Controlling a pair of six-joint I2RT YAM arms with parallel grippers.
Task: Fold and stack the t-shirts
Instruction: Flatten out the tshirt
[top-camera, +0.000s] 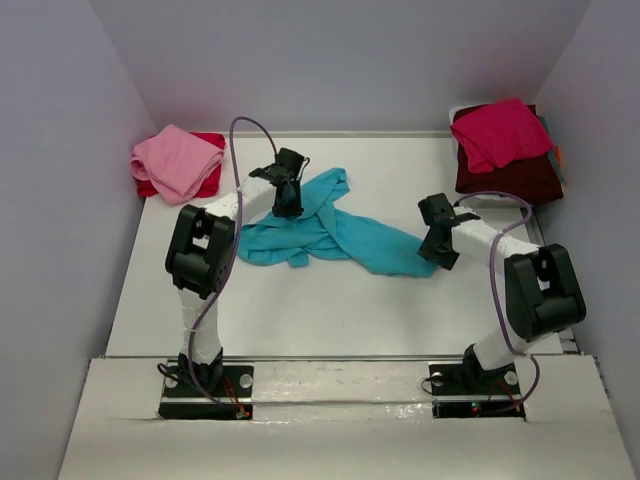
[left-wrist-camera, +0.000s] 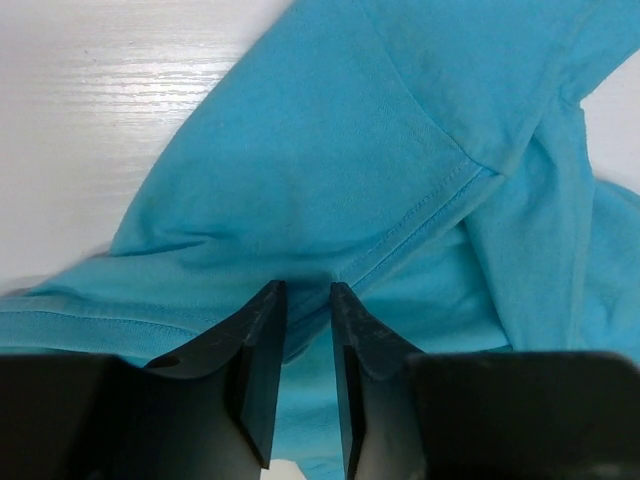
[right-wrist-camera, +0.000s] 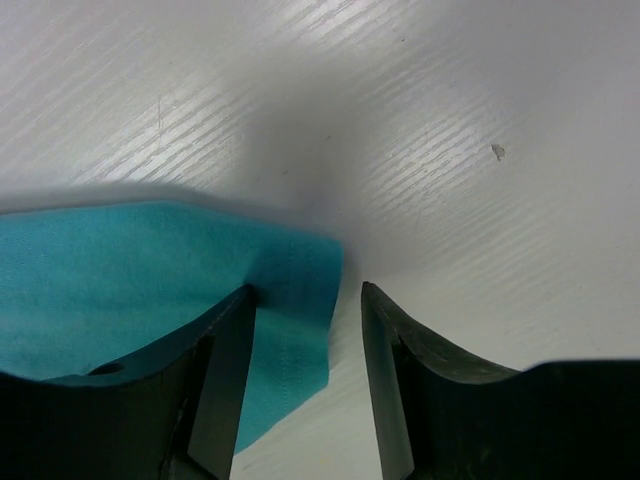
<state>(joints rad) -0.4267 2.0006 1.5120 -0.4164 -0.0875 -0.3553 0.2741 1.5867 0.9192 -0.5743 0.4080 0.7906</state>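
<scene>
The turquoise t-shirt (top-camera: 330, 235) lies crumpled and spread across the middle of the white table (top-camera: 330, 320). My left gripper (top-camera: 288, 208) is down on its left upper part. In the left wrist view the jaws (left-wrist-camera: 308, 290) stand close together with a fold of the turquoise cloth (left-wrist-camera: 330, 150) pinched between them. My right gripper (top-camera: 437, 250) is at the shirt's right end. In the right wrist view it (right-wrist-camera: 306, 288) is open over the table, with the shirt's hemmed corner (right-wrist-camera: 120, 280) lying between the jaws beside the left finger.
A folded pink t-shirt (top-camera: 178, 160) lies on a red one (top-camera: 150, 188) at the back left corner. A crimson t-shirt (top-camera: 500, 133) lies on a dark maroon one (top-camera: 520, 175) at the back right. Walls close in on three sides.
</scene>
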